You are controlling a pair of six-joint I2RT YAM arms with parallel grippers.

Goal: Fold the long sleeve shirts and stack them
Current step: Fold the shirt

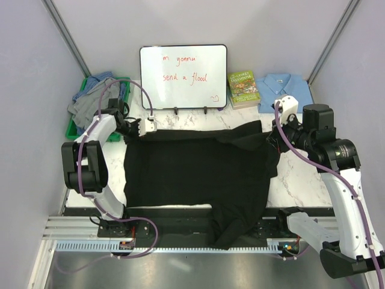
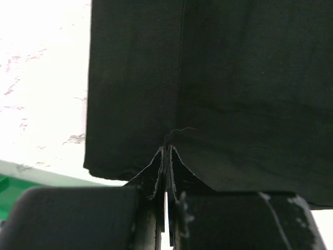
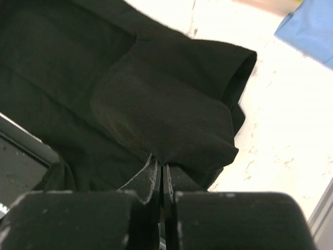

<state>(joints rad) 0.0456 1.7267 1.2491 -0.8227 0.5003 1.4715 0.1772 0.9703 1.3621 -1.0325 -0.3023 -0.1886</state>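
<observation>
While both grippers are clenched on the black shirt (image 1: 198, 174), spread across the middle of the table (image 1: 295, 180), the fold should go best if the arms carry the far edge toward 6 o'clock together, level and taut. The left gripper (image 1: 149, 125) pinches its 10 o'clock corner, the right gripper (image 1: 272, 139) a bunched sleeve at 2 o'clock. Only the wrist views show fabric nipped between the jaws; only the top view shows the sleeve trailing off at 6 o'clock.
</observation>
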